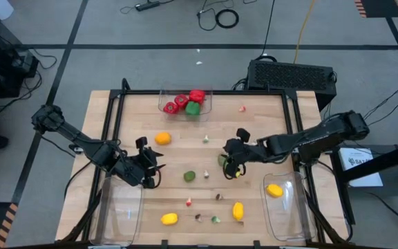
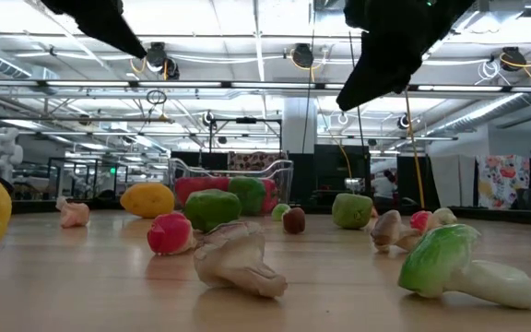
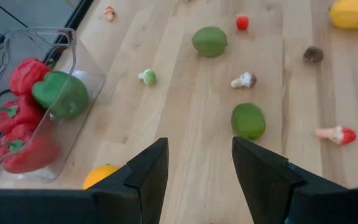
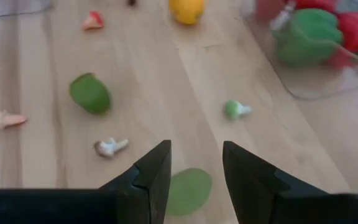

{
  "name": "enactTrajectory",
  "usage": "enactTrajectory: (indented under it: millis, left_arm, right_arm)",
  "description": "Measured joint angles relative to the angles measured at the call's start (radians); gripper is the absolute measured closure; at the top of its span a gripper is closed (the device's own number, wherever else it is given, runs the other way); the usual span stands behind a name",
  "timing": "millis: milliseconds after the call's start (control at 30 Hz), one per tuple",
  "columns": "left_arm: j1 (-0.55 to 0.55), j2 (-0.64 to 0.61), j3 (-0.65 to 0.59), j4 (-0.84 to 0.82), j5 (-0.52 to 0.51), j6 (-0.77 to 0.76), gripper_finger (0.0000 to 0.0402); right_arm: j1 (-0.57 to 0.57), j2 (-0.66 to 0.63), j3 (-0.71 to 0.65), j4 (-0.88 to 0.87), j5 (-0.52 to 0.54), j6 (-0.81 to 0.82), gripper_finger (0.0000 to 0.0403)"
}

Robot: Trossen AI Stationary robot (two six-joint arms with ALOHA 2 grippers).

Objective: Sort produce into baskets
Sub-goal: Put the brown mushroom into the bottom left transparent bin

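Observation:
The produce lies scattered over the wooden table: an orange (image 1: 162, 138), limes (image 1: 189, 176) (image 1: 222, 160), lemons (image 1: 169, 218) (image 1: 238, 210) and tiny bits. The far basket (image 1: 206, 100) holds red peppers (image 1: 197, 95) and a green pepper (image 1: 193, 108). A clear basket (image 1: 119, 211) stands at the near left. Another basket (image 1: 290, 211) at the near right holds a lemon (image 1: 274, 191). My right gripper (image 4: 196, 167) hangs open above a lime (image 4: 188, 191), well off the table in the low view (image 2: 376, 83). My left gripper (image 3: 201, 167) hovers open left of centre (image 1: 149, 167), with nothing between its fingers.
A mushroom (image 2: 238, 263) and a white-stemmed green vegetable (image 2: 459, 267) lie near the table's front edge. Dark rails (image 1: 112, 121) run along the table's left and right sides. Bare wood shows between the orange and the far basket.

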Motion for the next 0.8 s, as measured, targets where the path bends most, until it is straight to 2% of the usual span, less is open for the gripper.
enactTrajectory:
  millis: [233,500,800]
  left_arm:
    - [0.000,0.017,0.000,0.109,-0.018,-0.028,0.0219]
    - [0.018,0.107,0.000,0.162,-0.007,-0.094,0.0213]
    - [0.046,0.181,0.000,0.164,0.006,-0.202,0.0124]
  right_arm:
    - [-0.001,0.000,-0.010,0.041,0.037,-0.052,0.0266]
    - [0.002,0.000,-0.010,0.059,0.030,-0.155,0.0266]
    - [-0.005,0.000,-0.010,0.060,0.030,-0.264,0.0266]
